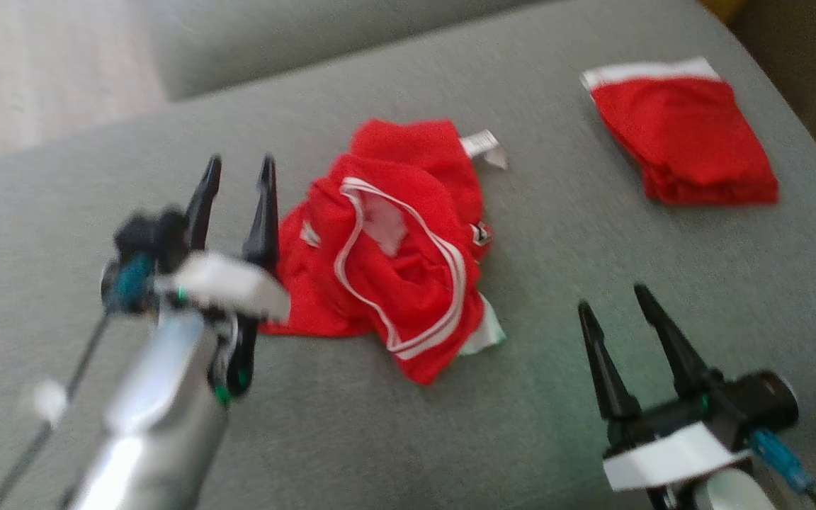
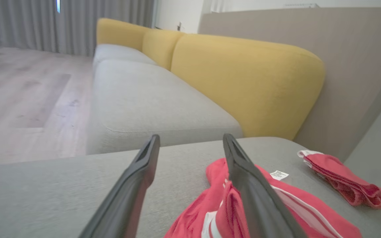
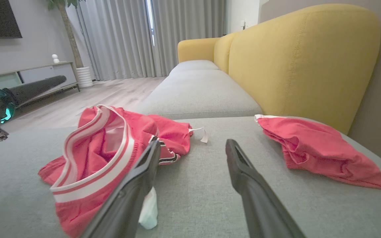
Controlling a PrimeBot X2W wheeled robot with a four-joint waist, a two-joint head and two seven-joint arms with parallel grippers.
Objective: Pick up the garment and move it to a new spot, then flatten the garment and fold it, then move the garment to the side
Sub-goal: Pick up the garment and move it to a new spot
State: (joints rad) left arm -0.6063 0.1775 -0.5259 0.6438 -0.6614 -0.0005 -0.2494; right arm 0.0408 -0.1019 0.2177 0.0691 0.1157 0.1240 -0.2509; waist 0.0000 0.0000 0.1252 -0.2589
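Grey sofa seat (image 1: 408,425) | 2 red items: crumpled garment (image 1: 394,269), folded garment (image 1: 688,134) | left gripper (image 1: 239,166) apart | right gripper (image 1: 612,301) apart

Your head view is soft all over — the left gripper (image 1: 241,161) at nine o'clock smears worst. Light is even and diffuse; in your right wrist view daylight comes through the curtains (image 3: 150,36) at twelve o'clock. Shadows under the garment (image 3: 174,135) are faint. Both wrist views bow at the edges, and the fingers (image 2: 127,198) nearest the lens blur.
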